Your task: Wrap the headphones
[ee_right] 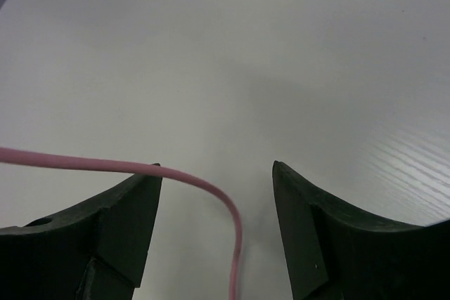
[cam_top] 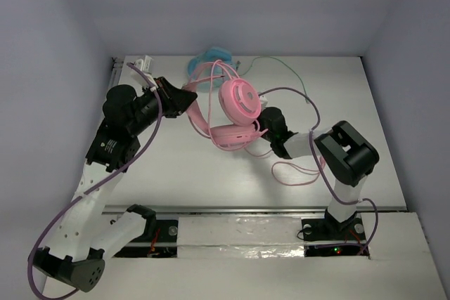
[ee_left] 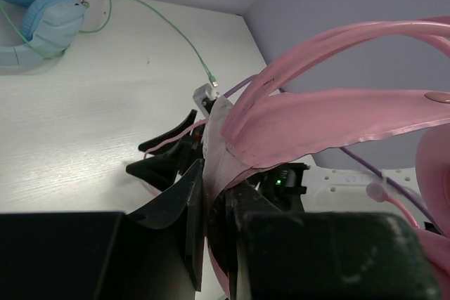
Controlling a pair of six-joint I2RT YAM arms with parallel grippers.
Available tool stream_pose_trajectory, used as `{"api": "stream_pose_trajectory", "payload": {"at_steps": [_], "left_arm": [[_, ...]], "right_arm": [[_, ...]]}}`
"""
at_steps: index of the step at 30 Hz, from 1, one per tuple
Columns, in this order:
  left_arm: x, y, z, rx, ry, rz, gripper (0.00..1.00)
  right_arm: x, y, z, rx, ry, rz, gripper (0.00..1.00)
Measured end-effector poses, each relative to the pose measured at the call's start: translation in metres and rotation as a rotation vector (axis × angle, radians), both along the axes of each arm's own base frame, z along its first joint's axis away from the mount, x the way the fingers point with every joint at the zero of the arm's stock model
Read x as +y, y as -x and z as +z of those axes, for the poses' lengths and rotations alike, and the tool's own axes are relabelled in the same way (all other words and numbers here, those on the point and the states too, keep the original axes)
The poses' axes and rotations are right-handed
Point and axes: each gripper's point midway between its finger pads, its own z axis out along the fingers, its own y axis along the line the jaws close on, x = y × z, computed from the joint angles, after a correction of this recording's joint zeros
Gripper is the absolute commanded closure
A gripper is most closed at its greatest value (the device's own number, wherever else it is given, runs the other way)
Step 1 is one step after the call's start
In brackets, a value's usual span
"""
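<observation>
- White table [cam_top: 211, 180] has grey walls [cam_top: 246, 12] close at the far side; near side gives me room.
- Pink headphones [cam_top: 238, 100] are far middle, headband [ee_left: 316, 124] pinched tight by my left gripper [cam_top: 184, 98].
- My right gripper [cam_top: 269, 123] gapes, cable [ee_right: 211, 184] lying between its fingers [ee_right: 119, 223], not grabbed.
- I think I should close softly on it, then loop slowly.

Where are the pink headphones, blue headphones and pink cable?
pink headphones [cam_top: 239, 98]: top view, on the upper ear cup.
blue headphones [ee_left: 55, 17]: left wrist view, on the ear cup.
pink cable [ee_right: 211, 185]: right wrist view, on its bend.
</observation>
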Motion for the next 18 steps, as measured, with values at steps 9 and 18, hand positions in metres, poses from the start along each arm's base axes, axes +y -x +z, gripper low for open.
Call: {"api": "stream_pose_trajectory", "payload": {"at_steps": [9,18], "left_arm": [[0.001,0.002,0.01,-0.017,0.017,0.005,1.0],[0.005,-0.008,0.016,-0.029,0.068,0.064,1.0]], "right_arm": [[0.024,0.012,-0.008,0.038,-0.123,0.111,0.69],[0.033,0.052,-0.003,0.136,-0.268,0.19,1.0]]}}
